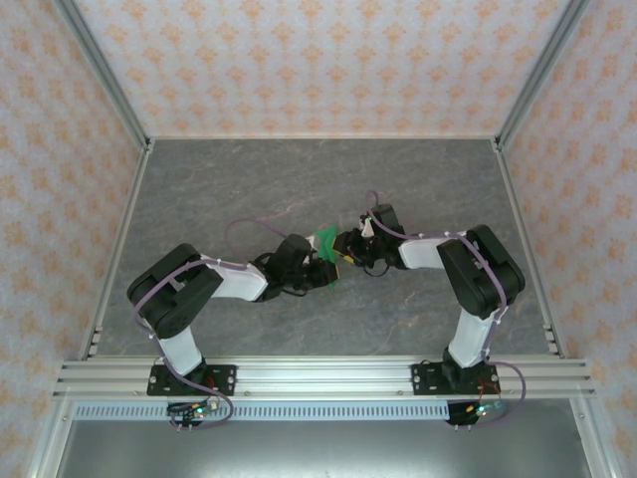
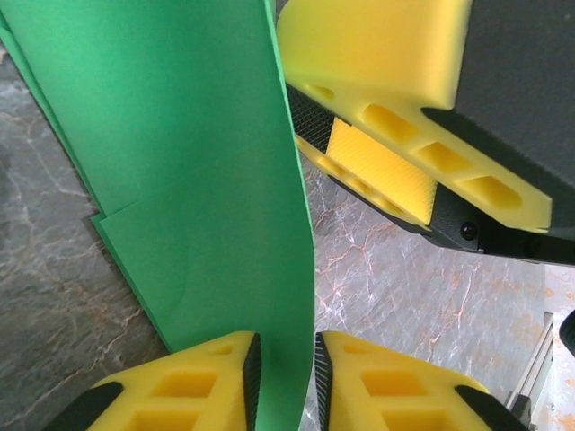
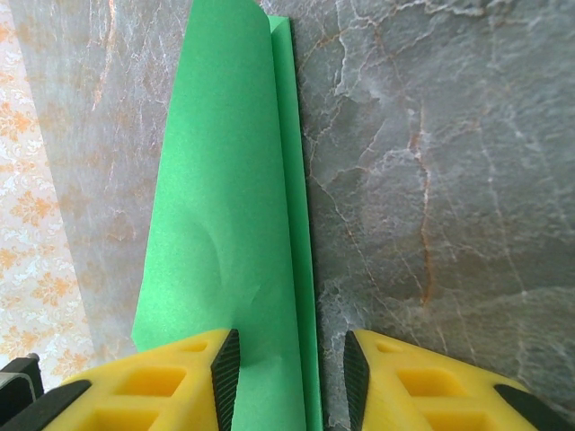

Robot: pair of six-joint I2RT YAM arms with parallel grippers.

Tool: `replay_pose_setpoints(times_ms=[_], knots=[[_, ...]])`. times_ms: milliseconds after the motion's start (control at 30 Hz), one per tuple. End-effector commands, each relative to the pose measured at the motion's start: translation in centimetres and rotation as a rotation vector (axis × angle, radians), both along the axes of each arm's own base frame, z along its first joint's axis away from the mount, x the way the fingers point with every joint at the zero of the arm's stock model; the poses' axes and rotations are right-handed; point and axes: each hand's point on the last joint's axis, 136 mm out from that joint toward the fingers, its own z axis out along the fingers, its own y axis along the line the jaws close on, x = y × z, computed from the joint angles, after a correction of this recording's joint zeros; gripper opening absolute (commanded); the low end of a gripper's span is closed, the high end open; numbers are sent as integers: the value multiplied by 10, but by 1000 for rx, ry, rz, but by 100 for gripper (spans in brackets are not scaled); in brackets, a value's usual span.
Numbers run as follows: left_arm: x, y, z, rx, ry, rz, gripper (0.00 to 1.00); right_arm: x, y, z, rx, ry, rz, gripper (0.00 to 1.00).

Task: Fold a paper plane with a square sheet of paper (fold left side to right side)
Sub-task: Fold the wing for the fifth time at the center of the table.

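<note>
1. Top external view: you have both arms meeting at mid-table. The square sheet of paper (image 1: 324, 239) sits between the left gripper (image 1: 328, 271), at its 6 o'clock, and the right gripper (image 1: 350, 246), at its 3 o'clock.
2. The green sheet is no longer a flat square. Both wrist views show a narrow, layered strip with an overlapping flap and a rounded fold along one long edge, so I judge you are mid-way through the lengthwise left-to-right fold, with the crease not yet pressed sharp.
3. Left wrist view: the pads stand slightly parted and green fills the slot between them, so you cannot tell whether they pinch it.
4. Right wrist view: the jaws are apart. The strip lies against the pad at 9 o'clock, and bare table (image 3: 431, 180) shows between it and the other pad, so it is not clamped there.
5. Your next move likely calls for one firm grip before the other lets go, then laying the loose layer over and flattening the fold.
6. Pose: your left elbow is tucked back at 8 o'clock with the forearm reaching toward 2 o'clock. Your right elbow sits at 4 o'clock with the forearm reaching toward 9 o'clock.
</note>
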Motion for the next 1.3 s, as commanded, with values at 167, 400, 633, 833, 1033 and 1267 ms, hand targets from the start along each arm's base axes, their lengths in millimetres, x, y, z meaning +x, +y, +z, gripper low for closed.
replay_pose_setpoints(times_ms=[167,400,633,833,1033,1267], knots=[[1,11,12,3,-30,17,34,-7,-3,-25,-56,55,7,40],[6,28,29,-15,-52,48,41,-8,-3,-25,-57,56,9,40],[24,57,47,-22,-67,98,50,-7,-2,-24,-55,54,13,40],[45,46,49,-64,-59,83,50,-8,-2,-23,-55,53,16,40],[67,33,49,-95,-63,84,50,-8,-2,-22,-57,54,20,40],[83,34,33,-110,-30,121,47,-9,-2,-22,-58,55,25,40]])
